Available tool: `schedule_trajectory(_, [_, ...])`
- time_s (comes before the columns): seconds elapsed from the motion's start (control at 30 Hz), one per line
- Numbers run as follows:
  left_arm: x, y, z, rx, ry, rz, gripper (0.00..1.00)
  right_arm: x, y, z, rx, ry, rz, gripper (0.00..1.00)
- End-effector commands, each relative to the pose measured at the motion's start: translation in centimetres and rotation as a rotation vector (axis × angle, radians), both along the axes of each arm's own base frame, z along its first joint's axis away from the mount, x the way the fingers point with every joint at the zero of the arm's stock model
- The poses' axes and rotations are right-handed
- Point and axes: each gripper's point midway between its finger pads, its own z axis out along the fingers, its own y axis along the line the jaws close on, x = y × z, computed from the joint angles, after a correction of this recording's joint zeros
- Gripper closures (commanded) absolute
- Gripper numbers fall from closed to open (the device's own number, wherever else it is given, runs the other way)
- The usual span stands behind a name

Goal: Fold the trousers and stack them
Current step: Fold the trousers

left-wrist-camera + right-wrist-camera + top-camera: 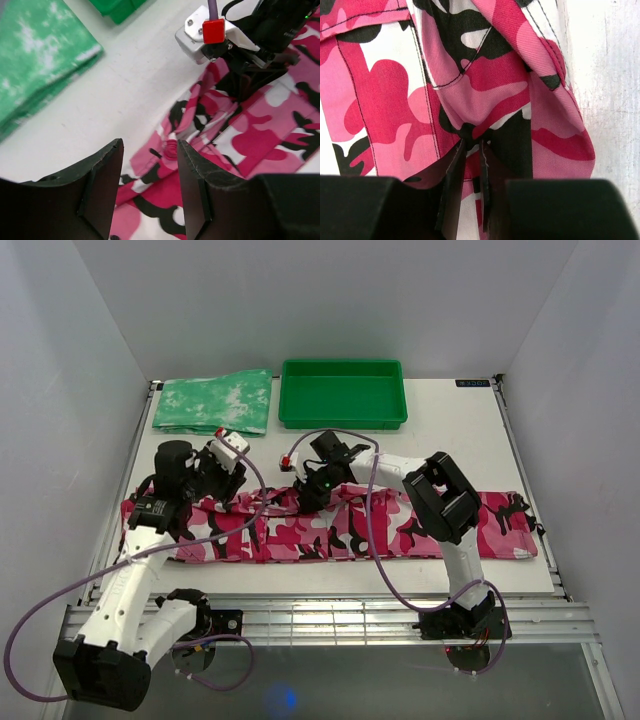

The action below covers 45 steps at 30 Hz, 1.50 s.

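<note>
The pink, white and black camouflage trousers (400, 530) lie stretched across the table's near half, from left edge to right. My left gripper (225, 485) is open and hovers well above the trousers' far edge at the left; in the left wrist view its fingers (102, 190) straddle a bunched fold with a pink button (172, 148). My right gripper (312, 490) is shut on a pinched fold of the trousers (485, 107) at their far edge near the middle. The right gripper also shows in the left wrist view (245, 70).
A mottled green-and-white folded cloth (215, 402) lies at the back left. A green tray (343, 393) stands at the back middle. Purple cables loop from both arms over the trousers. White walls enclose the table on three sides.
</note>
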Motion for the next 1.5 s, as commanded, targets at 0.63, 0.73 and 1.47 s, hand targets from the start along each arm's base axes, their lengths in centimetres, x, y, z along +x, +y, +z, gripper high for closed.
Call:
schedule_trajectory(0.63, [0.7, -0.5, -11.5, -0.169, 0.698, 0.409, 0.50, -2.0, -0.7, -0.6, -0.047, 0.010, -0.014, 0.80])
schedule_trajectory(0.73, [1.4, -0.5, -10.9, -0.177, 0.667, 0.409, 0.50, -2.2, -0.8, -0.6, -0.049, 0.011, -0.010, 0.80])
schedule_trajectory(1.47, [2.2, -0.8, -13.1, -0.114, 0.684, 0.387, 0.84, -1.4, -0.8, 1.0, -0.052, -0.030, -0.040, 0.68])
